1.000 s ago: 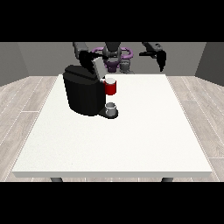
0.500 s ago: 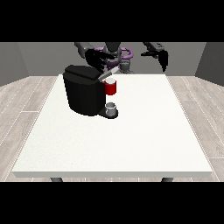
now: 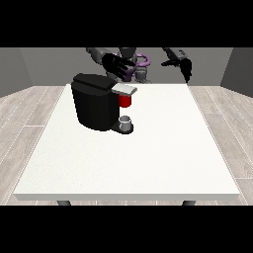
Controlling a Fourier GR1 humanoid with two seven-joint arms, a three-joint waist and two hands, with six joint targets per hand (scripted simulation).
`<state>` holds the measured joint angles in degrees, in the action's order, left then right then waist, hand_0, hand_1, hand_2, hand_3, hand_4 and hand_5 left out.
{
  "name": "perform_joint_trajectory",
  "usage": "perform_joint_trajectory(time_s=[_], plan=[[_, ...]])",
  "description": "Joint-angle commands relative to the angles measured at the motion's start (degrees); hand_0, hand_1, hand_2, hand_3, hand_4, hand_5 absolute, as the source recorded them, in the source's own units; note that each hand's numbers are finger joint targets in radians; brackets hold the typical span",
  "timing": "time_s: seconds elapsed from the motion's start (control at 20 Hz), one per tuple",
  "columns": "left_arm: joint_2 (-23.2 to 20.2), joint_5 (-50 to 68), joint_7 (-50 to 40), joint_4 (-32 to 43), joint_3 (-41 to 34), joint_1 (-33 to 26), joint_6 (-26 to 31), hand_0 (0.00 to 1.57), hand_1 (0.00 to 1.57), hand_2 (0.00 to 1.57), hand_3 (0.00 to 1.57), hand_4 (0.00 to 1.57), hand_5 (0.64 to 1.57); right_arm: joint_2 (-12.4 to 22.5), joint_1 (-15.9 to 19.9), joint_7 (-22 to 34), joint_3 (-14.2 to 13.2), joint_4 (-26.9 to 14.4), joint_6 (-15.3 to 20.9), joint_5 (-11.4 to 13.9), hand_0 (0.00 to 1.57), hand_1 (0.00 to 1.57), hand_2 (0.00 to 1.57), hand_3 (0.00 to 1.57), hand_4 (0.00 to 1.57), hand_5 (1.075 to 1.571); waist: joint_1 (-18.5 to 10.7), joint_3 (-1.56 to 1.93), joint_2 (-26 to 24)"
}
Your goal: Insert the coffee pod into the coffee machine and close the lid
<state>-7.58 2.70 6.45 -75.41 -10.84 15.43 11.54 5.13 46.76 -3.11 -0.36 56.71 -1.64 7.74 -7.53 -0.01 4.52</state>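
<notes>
A black box-shaped coffee machine (image 3: 95,106) is seen on the large white desk (image 3: 148,158), with a silver-grey lid flap (image 3: 124,89) lying over its front. Just under that flap a red thing at the machine (image 3: 125,101) is visible, and a small grey thing (image 3: 126,122) sits on the machine's base; it cannot be told for the pod. The robot hand at the view's left (image 3: 117,66) is held above and behind the lid with its fingers spread and nothing grasped. The robot hand at the view's right (image 3: 182,65) is raised well apart from the machine, fingers relaxed, grasping nothing. If the lid is pressed off-centre, the machine could be shoved across the desk.
</notes>
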Motion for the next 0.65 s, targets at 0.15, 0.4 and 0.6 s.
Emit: perform_joint_trajectory(time_s=[0.15, 0.4, 0.6], plan=[[0.9, -0.8, 0.1, -0.4, 0.5, -1.4, -2.3, 0.0, 0.0, 0.0, 0.0, 0.12, 1.571, -3.5, -4.2, -2.9, 2.0, 2.8, -4.0, -1.8, 0.0, 0.0, 0.0, 0.0, 0.13, 1.571, 2.8, 0.01, -4.9], [-0.2, 0.4, 1.5, 2.3, -0.5, -1.4, -0.6, 0.0, 0.0, 0.0, 0.0, 0.17, 1.571, -5.1, -14.1, -6.8, 8.6, 7.8, -1.1, -9.6, 0.0, 0.0, 0.0, 0.0, 0.27, 1.571, 4.3, 0.01, -7.8], [3.5, -2.1, 5.1, 3.3, 1.0, -5.6, -4.4, 0.0, 0.0, 0.0, 0.0, 0.19, 1.571, -5.1, -21.1, -4.6, 10.0, 11.1, -0.2, -12.7, 0.0, 0.0, 0.0, 0.0, 0.16, 1.571, 8.6, 0.0, -11.0]])
